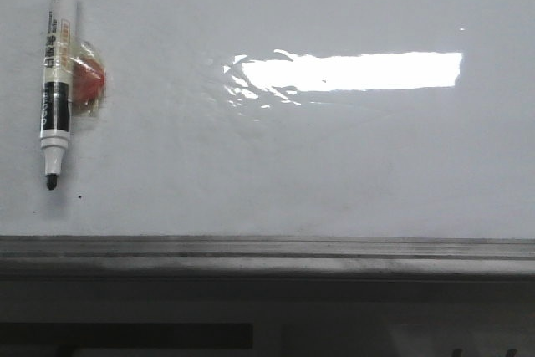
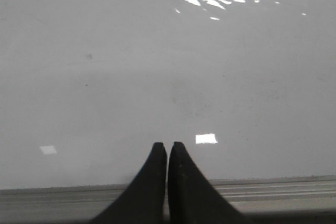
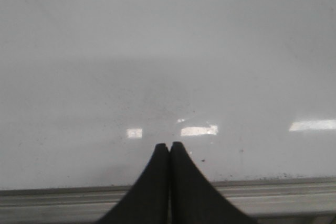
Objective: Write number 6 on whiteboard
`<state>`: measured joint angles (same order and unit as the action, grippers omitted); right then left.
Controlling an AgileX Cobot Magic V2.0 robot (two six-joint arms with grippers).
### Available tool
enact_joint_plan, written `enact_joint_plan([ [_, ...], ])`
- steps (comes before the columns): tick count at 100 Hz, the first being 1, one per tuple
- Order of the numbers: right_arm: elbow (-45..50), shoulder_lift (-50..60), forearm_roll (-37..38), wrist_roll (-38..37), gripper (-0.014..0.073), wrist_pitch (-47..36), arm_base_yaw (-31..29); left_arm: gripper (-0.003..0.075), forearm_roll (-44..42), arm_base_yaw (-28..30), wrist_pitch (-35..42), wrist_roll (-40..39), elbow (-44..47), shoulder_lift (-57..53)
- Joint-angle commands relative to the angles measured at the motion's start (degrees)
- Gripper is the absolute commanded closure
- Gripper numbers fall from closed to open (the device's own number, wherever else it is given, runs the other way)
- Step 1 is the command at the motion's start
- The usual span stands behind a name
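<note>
The whiteboard point(image 1: 334, 173) filled the front view, a glossy white-grey sheet lying flat, with a long bright bar of glare across its upper right and rippled reflections beside it. No drawn 6 showed on it; only a tiny black speck point(image 1: 80, 197) sat near the marker's tip. A grey metal ledge point(image 1: 267, 248) ran along its lower edge. At the far left an uncapped black-and-white marker point(image 1: 58, 73) lay upright on the board, tip down, touching a reddish clear-wrapped lump point(image 1: 90, 79). The left gripper point(image 2: 167, 150) had its dark fingers pressed together, holding nothing, above the ledge. The right gripper point(image 3: 169, 149) was likewise closed and empty.
</note>
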<state>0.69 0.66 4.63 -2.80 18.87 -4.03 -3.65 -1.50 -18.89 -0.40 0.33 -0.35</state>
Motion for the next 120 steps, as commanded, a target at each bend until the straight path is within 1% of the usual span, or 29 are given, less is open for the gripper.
enact_joint_plan([
  [1,1.6,1.0,0.8,0.2,0.0665,-0.6,-0.4,0.0739,-0.1,0.2,3.4,-0.5,2.5,-1.7],
  [94,1.6,1.0,0.8,0.2,0.0665,-0.6,-0.4,0.0739,-0.1,0.2,3.4,-0.4,2.5,-1.7],
  [107,1.6,1.0,0.8,0.2,0.0665,-0.6,-0.4,0.0739,4.1,0.2,5.2,-0.4,2.5,-1.7],
  [120,1.6,1.0,0.8,0.2,0.0665,-0.6,-0.4,0.0739,4.2,0.2,6.0,-0.4,2.5,-1.7],
])
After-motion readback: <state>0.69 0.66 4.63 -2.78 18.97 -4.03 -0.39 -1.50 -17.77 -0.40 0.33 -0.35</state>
